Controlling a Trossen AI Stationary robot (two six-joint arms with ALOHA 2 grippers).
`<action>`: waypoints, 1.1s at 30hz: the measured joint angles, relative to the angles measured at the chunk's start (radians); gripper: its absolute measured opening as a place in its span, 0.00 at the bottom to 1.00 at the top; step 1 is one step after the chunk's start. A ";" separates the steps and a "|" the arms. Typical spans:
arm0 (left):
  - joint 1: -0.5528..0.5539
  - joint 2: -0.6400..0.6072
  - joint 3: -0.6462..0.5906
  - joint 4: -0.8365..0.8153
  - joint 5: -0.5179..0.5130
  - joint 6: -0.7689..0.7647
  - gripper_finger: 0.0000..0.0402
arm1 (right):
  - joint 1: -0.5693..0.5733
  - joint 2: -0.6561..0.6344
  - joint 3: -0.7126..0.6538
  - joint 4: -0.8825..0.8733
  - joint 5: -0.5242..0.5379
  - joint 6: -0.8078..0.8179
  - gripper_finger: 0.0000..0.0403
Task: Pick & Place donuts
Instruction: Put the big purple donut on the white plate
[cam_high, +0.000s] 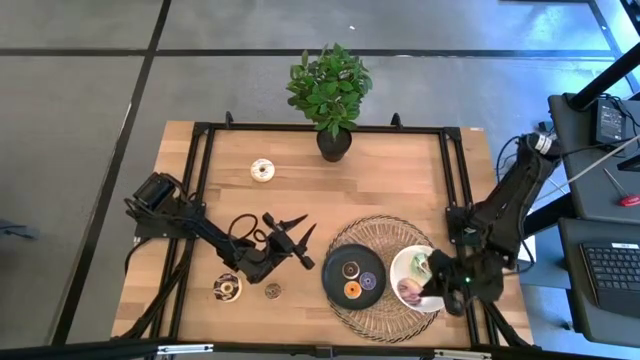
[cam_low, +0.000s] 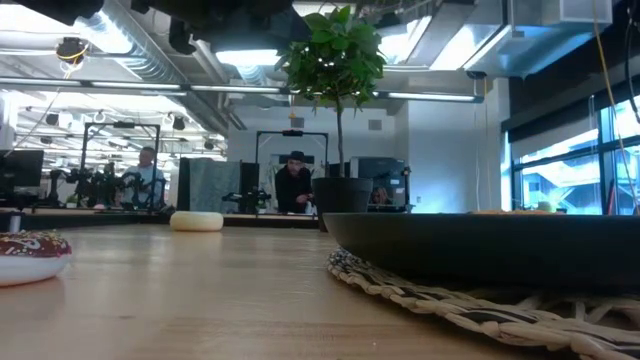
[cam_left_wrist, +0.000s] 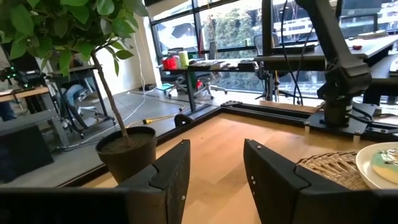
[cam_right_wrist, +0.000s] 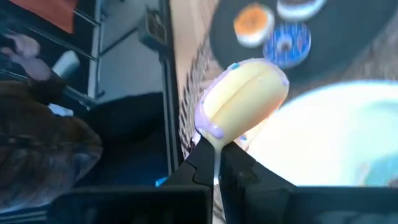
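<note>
My right gripper is well above the round white plate, shut on the pink-iced donut. A green donut lies flat on the same plate. The black plate carries the brown, orange and purple minis. On the bare table lie the white donut, the chocolate donut and the tan mini. My left gripper hangs open above the table's middle, left of the plates, touching nothing. My right gripper pinches the pink donut's rim between its two fingers. The donut stands on edge beyond the fingertips, its pale underside turned to the wrist camera, over the white plate. It does not rest on the plate.
A round woven mat lies under both plates. A potted plant stands at the far edge's middle. A black frame borders the tabletop. Bare wood lies between the white donut and the mat. People sit in the room beyond.
</note>
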 joint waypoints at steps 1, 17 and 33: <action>0.002 0.000 0.000 0.000 0.000 -0.001 0.37 | 0.017 0.014 0.000 -0.007 0.000 0.028 0.02; 0.018 0.000 0.000 0.000 0.002 -0.064 0.37 | 0.172 0.085 -0.001 -0.080 0.080 0.142 0.02; 0.018 0.000 0.000 0.000 0.010 -0.067 0.37 | 0.180 0.084 -0.172 0.159 0.138 0.106 0.04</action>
